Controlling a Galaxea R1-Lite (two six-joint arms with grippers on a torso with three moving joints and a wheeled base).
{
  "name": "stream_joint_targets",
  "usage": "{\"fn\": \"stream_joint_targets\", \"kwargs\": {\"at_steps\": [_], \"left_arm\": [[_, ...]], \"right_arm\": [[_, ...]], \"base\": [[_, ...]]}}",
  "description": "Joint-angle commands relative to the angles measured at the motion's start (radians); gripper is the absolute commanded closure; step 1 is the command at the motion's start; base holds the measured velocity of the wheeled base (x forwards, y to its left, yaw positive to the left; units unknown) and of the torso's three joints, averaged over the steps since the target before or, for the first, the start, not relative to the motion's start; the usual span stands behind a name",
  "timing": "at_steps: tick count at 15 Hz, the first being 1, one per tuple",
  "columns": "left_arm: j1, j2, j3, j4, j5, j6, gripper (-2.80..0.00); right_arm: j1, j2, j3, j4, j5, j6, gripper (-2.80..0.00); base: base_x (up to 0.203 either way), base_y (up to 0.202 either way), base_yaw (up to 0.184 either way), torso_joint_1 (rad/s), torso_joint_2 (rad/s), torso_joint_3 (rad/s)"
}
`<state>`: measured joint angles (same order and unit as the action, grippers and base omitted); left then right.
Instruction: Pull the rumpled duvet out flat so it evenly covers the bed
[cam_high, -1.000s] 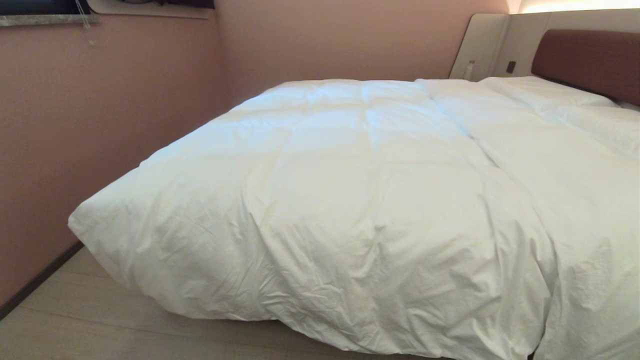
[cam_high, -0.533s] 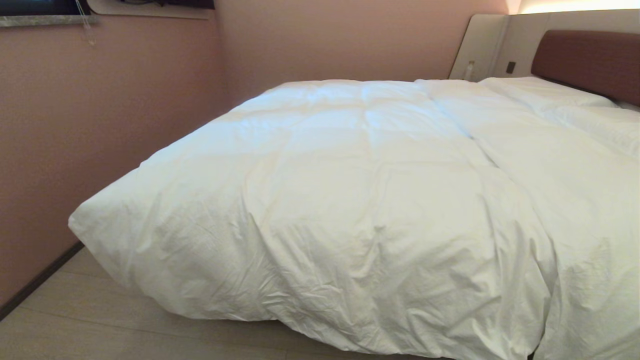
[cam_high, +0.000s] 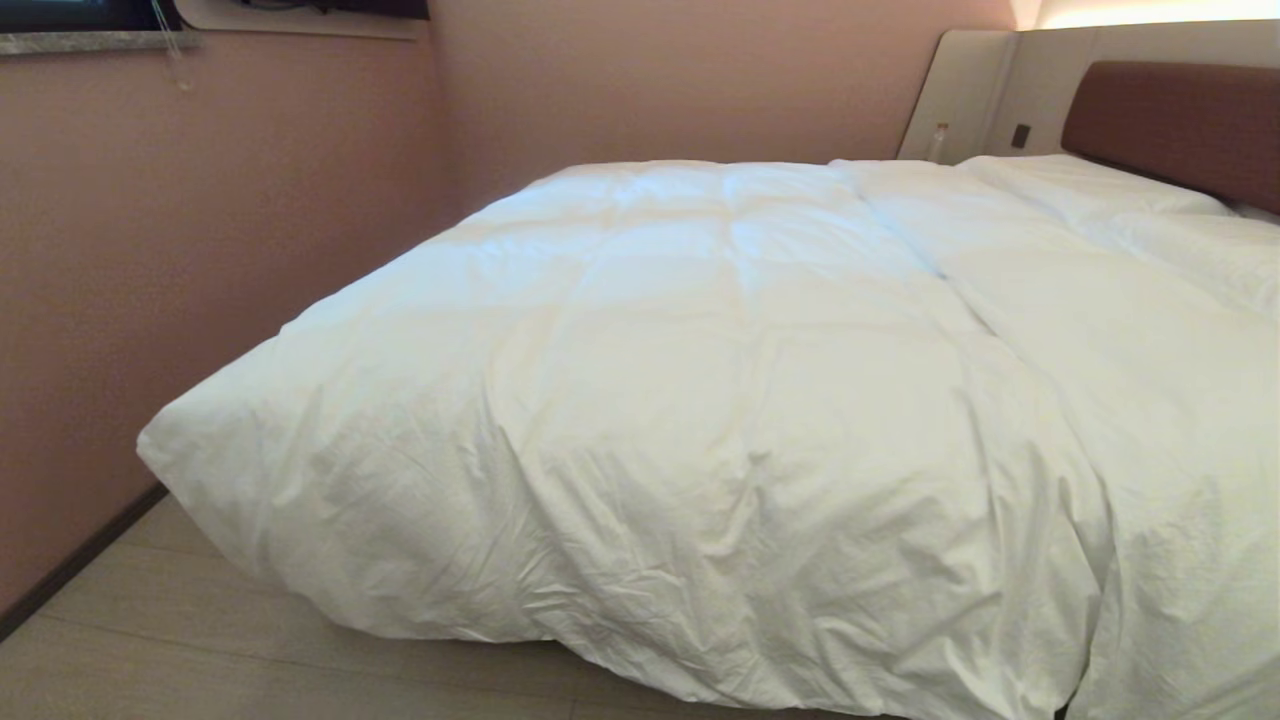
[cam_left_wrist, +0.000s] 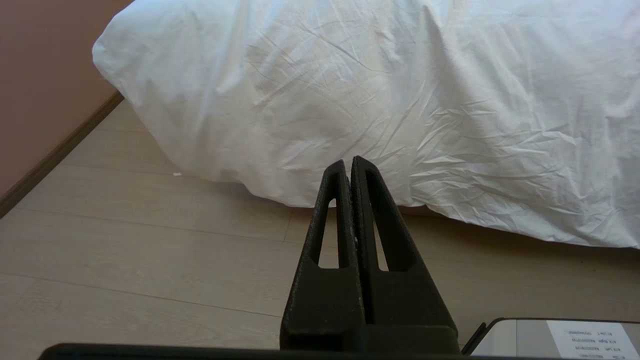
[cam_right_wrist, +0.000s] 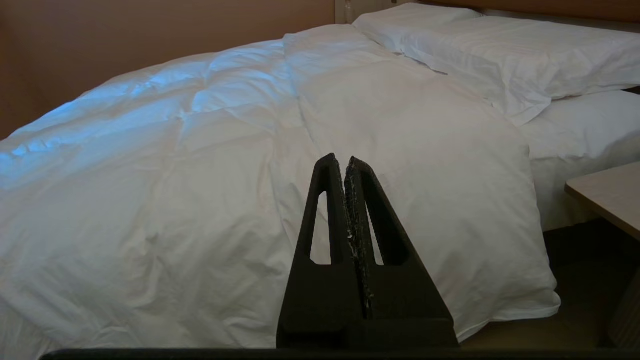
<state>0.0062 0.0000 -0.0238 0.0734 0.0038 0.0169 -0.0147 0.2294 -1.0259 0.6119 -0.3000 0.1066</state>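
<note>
Both grippers' fingers are pressed closed on nothing — left gripper near the duvet hem, right gripper before its side. Any tug at the hem could drag more duvet off the bed toward the floor — it overhangs already.

I am looking down at the duvet, which is lying spread over the bed and hanging over its near edge toward the pale wood floor. Two pillows are resting near the brown headboard at far right. A pink wall is running along the left side.
</note>
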Motion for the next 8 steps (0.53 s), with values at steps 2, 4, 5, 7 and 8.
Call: {"fn": "stream_joint_targets", "kwargs": {"at_steps": [2, 4, 5, 7, 8], "left_arm": [[0.000, 0.000, 0.000, 0.000, 0.001, 0.000, 0.00], [0.001, 0.000, 0.000, 0.000, 0.001, 0.000, 0.00], [0.000, 0.000, 0.001, 0.000, 0.001, 0.000, 0.00], [0.001, 0.000, 0.000, 0.000, 0.001, 0.000, 0.00], [0.000, 0.000, 0.001, 0.000, 0.001, 0.000, 0.00]], "right_arm": [[-0.001, 0.001, 0.030, -0.007, 0.004, -0.003, 0.00], [0.020, -0.001, 0.023, -0.020, -0.004, -0.002, 0.00], [0.043, -0.004, 0.025, -0.022, -0.014, -0.002, 0.00], [0.043, -0.030, 0.041, -0.017, -0.012, -0.004, 0.00], [0.041, -0.049, 0.063, -0.017, -0.008, -0.005, 0.00]], "base": [[0.000, 0.000, 0.000, 0.000, 0.00, 0.000], [0.000, 0.000, 0.000, 0.000, 0.00, 0.000], [0.000, 0.000, 0.000, 0.000, 0.00, 0.000], [0.000, 0.000, 0.000, 0.000, 0.00, 0.000], [0.000, 0.000, 0.000, 0.000, 0.00, 0.000]]}}
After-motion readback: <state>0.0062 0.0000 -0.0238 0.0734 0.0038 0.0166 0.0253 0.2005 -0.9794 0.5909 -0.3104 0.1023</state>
